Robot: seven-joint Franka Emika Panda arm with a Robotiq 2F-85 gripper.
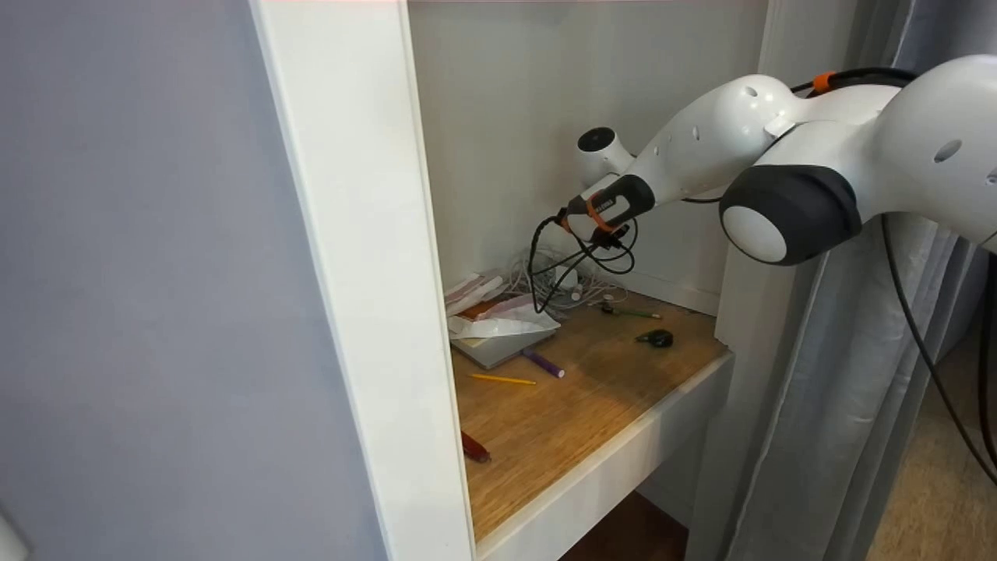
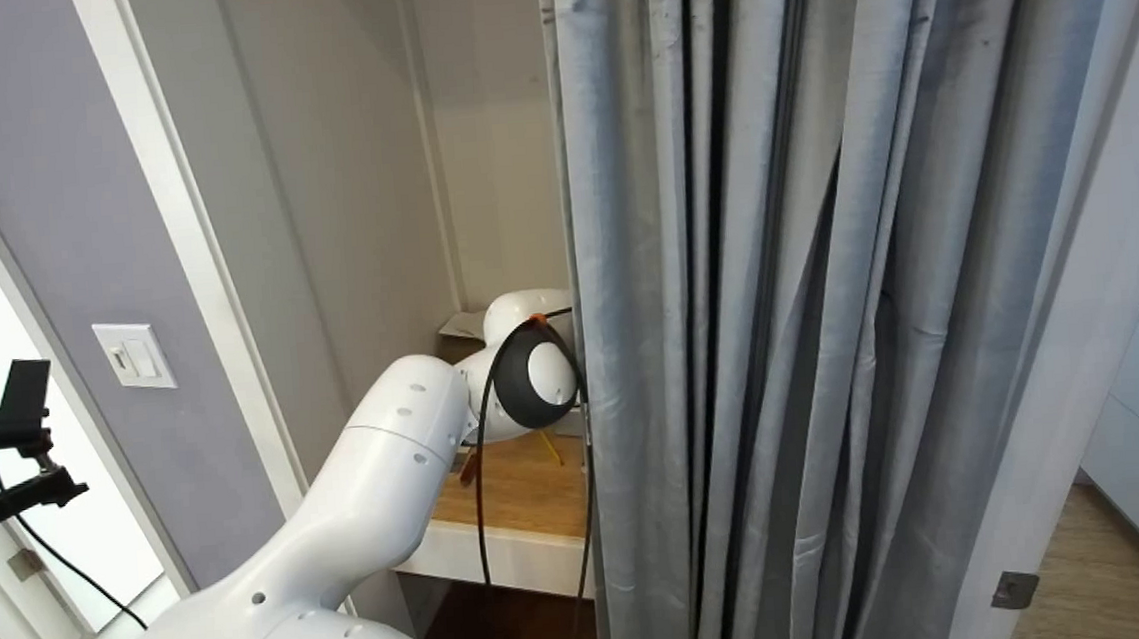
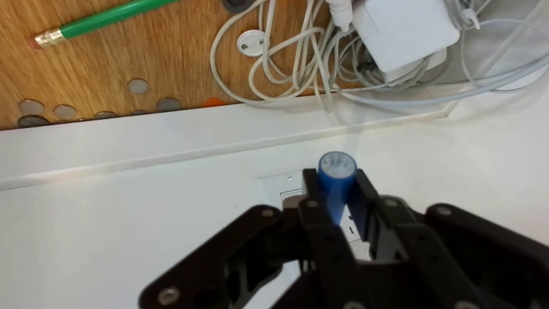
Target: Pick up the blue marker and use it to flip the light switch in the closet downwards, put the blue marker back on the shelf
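Note:
My gripper [image 3: 335, 182] is shut on a blue marker [image 3: 333, 189] in the wrist view, its round pale end facing the camera. The light switch [image 3: 274, 183] is a white wall plate just behind the fingers and partly hidden by them; outlet slots show between the fingers. Whether the marker touches the plate I cannot tell. The tan wooden shelf [image 1: 584, 397] spans the closet [image 1: 506, 117] and also shows in the wrist view [image 3: 141, 56]. In both exterior views the arm reaches into the closet, and its own links hide the fingers and held marker.
On the shelf lie a purple marker [image 1: 543, 363], yellow pencil [image 1: 502, 379], red marker [image 1: 475, 448], dark green object [image 1: 656, 338], green pencil [image 3: 111, 17], papers [image 1: 506, 319], tangled white cables [image 3: 291, 64] and a charger [image 3: 405, 32]. A grey curtain [image 2: 808, 293] hangs beside the arm.

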